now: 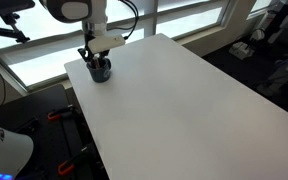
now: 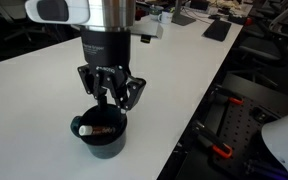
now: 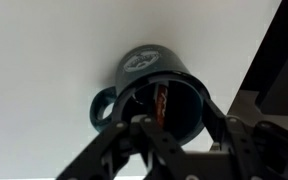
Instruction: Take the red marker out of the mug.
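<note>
The mug (image 2: 102,146) is a squat dark cup near one end of the white table, also seen in an exterior view (image 1: 101,71) and in the wrist view (image 3: 144,66), its handle to the left there. The red marker (image 2: 106,129) lies inside it, one pale end against the rim. In the wrist view the red marker (image 3: 162,100) shows as a thin red stick in the mug's mouth. My gripper (image 2: 111,97) hangs straight above the mug, fingers spread and empty, tips just over the rim. It also shows in an exterior view (image 1: 96,57) and in the wrist view (image 3: 181,123).
The white table (image 1: 184,100) stretches away from the mug. Its edge (image 2: 199,110) runs close beside the mug, with the dark floor and red-handled tools (image 2: 222,152) below. Windows (image 1: 174,20) stand behind the table.
</note>
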`<action>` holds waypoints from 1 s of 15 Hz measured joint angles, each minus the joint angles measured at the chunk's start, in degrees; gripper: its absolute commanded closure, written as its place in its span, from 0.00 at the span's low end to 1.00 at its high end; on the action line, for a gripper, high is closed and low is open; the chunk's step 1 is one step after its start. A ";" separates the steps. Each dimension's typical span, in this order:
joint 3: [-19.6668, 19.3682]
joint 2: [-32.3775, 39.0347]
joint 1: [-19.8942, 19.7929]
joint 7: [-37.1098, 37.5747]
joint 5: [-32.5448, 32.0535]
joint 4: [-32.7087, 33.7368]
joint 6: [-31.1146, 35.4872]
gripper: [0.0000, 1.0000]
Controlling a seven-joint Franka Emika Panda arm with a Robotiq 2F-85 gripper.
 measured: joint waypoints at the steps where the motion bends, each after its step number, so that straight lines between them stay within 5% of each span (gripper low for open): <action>1: 0.00 0.01 0.01 -0.23 0.13 -0.11 0.71 0.09; 2: 0.01 0.02 0.02 -0.89 0.71 -0.18 1.40 0.00; 6: 0.03 0.17 0.05 -2.99 2.68 -0.23 2.60 0.00; 15: 0.05 2.17 0.17 -3.21 3.22 0.74 2.61 0.09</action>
